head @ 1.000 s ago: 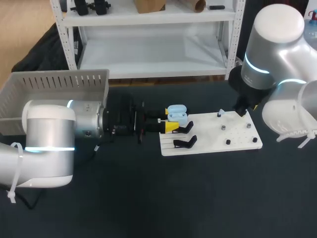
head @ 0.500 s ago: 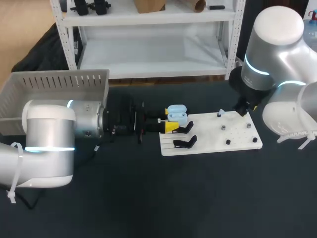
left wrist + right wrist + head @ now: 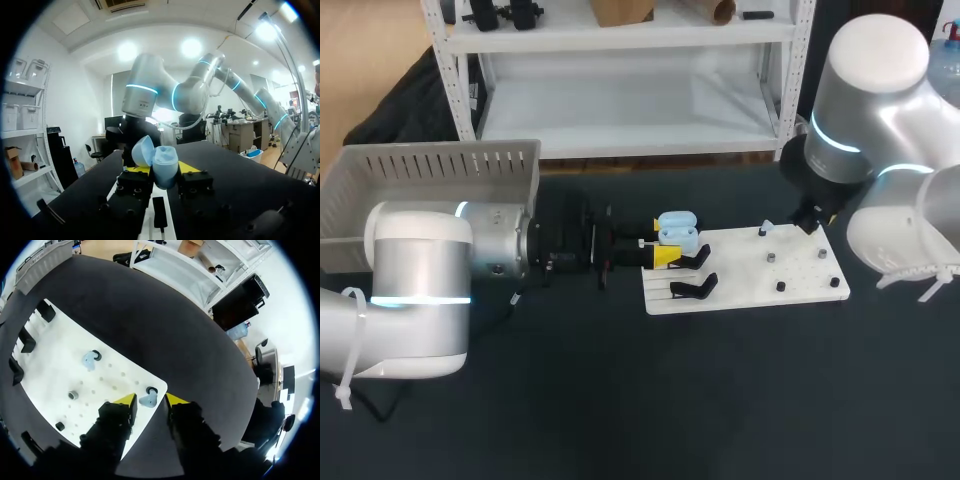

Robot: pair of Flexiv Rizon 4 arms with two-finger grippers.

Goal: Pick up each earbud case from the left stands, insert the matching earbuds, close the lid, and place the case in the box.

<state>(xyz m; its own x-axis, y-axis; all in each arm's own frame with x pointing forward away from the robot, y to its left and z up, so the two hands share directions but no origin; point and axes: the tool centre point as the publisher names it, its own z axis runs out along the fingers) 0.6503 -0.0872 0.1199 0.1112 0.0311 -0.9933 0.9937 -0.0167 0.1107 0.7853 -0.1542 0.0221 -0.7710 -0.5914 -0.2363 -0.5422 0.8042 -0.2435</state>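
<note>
Little has moved: left gripper (image 3: 163, 170) pinches the half-hidden case (image 3: 165, 159); right gripper (image 3: 150, 398) spread around an earbud (image 3: 148, 401).

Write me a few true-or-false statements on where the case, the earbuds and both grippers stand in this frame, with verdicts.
1. The earbud case has its lid open. True.
2. The case lies in the grey box. False: the left gripper holds it at the left end of the white board.
3. An earbud sits between the open fingers of the right gripper. True.
4. The board holds no earbuds. False: that earbud and a second earbud stand on it.
</note>
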